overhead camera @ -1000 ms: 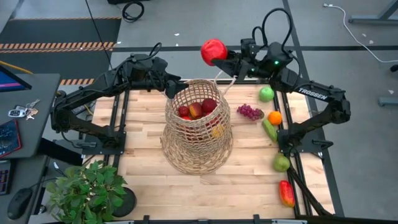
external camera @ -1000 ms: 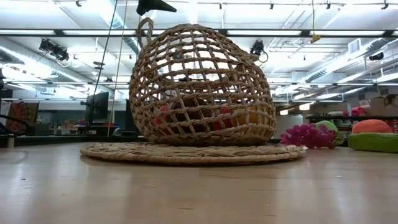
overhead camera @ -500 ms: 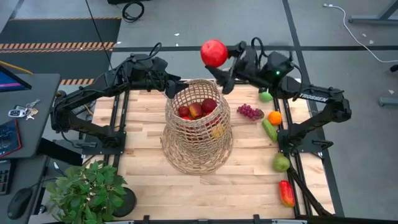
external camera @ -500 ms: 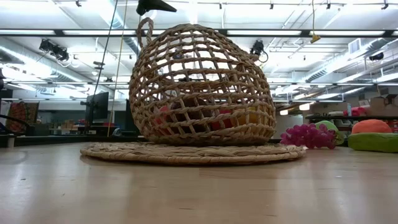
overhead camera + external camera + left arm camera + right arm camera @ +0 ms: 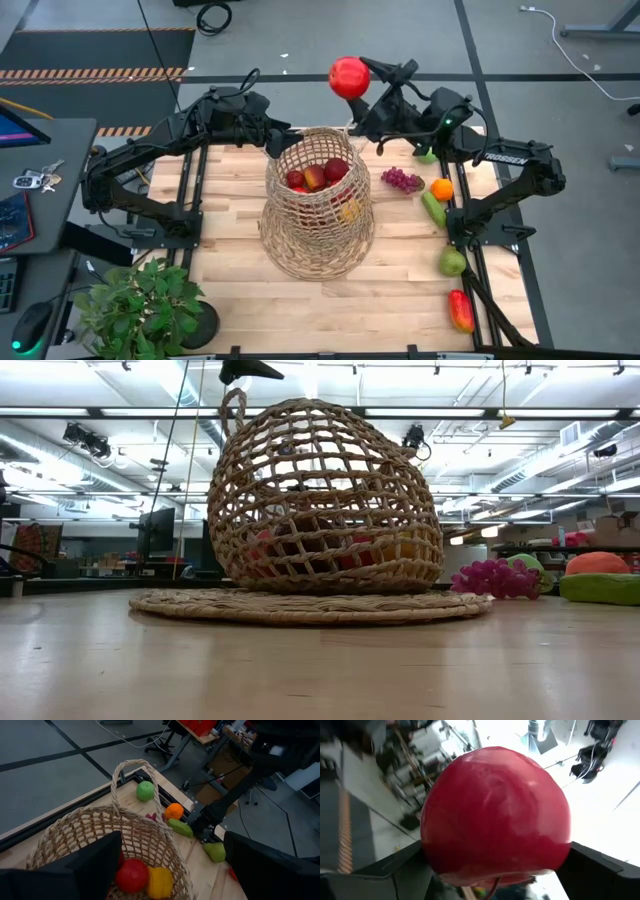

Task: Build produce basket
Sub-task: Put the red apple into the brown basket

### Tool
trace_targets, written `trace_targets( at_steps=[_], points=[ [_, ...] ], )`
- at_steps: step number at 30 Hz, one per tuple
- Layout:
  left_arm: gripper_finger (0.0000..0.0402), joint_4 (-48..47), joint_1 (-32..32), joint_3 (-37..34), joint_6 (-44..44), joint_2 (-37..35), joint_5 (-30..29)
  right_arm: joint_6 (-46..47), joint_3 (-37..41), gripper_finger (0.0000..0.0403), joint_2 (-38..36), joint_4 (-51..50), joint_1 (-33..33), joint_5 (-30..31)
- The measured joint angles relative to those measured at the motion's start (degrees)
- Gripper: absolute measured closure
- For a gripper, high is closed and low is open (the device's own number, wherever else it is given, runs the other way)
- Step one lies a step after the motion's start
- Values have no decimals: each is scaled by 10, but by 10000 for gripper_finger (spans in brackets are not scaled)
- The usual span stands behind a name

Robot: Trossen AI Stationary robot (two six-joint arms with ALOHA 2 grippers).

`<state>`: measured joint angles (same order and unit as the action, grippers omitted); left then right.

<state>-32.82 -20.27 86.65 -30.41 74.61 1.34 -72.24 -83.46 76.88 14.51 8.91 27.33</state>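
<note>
**A:** Wooden bench (image 5: 240, 300) from above: what moved?

**B:** The right gripper (image 5: 358, 80) has swung its wrist round. It pinches the red apple (image 5: 349, 77), which has drifted only slightly and hangs above the bench's far edge, just beyond the basket (image 5: 318, 215) at mid-bench. The left gripper (image 5: 272, 140) waits at the basket's far rim.

**A:** And at table level?

**B:** Nothing differs. The basket stands upright with fruit inside and grapes (image 5: 495, 577) beside it; a black gripper tip shows above it at the top edge.

**A:** Left wrist camera?

**B:** Its fingers (image 5: 95, 865) are spread wide over the rim. A green apple (image 5: 145, 791) and an orange (image 5: 174, 811) lie by the right edge.

**A:** Right wrist?

**B:** The apple fills the view, clamped between both fingers (image 5: 395, 870). I'd judge it is being lined up for the drop; several pieces remain outside.
</note>
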Motion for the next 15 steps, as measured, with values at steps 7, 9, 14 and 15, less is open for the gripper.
trace_targets(
  at_steps=[7,9,14,15],
  points=[
    [44,0,0,0,-1,0,0,-43,0,38,0,0,-2,30],
    [44,0,0,0,-2,0,0,-17,0,38,0,0,2,31],
    [44,0,0,0,-2,0,0,245,0,38,0,-13,37,27],
    [44,0,0,0,-3,0,0,310,0,38,0,-25,45,27]
  ],
)
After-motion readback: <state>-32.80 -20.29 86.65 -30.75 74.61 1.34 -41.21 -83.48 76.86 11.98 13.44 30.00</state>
